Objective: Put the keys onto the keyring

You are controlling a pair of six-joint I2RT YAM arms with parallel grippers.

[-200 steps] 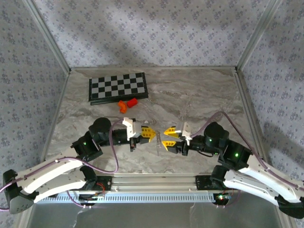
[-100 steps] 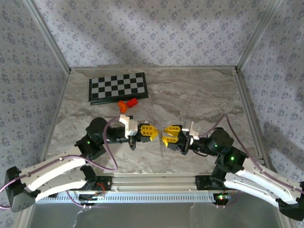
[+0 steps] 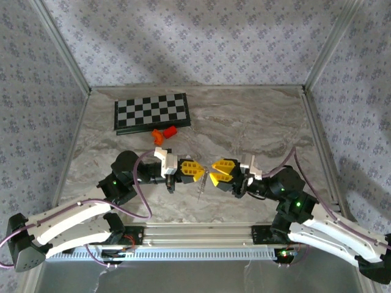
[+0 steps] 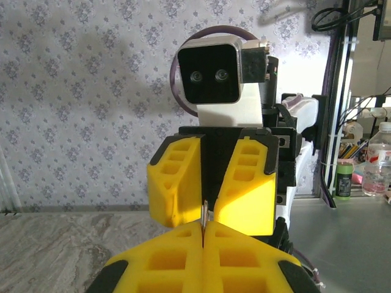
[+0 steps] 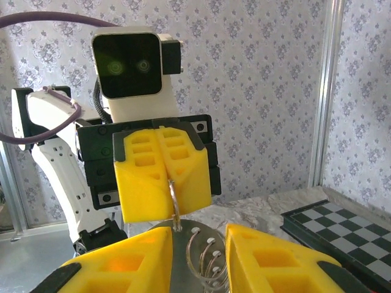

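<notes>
Keyring's thin silver wire loop (image 5: pixel 173 198) hangs clamped in the left tool (image 3: pixel 197 171); right tool (image 3: pixel 214 173) faces it from 3 o'clock, fingers apart.

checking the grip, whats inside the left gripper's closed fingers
A silver wire ring sticks out of the shut left gripper; the pinched part is hidden by its yellow fingers.

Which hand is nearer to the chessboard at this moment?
Left. The left hand, shut on a wire ring, is just on the near side of the chessboard's right end; the open right hand is farther right, facing it.
</notes>
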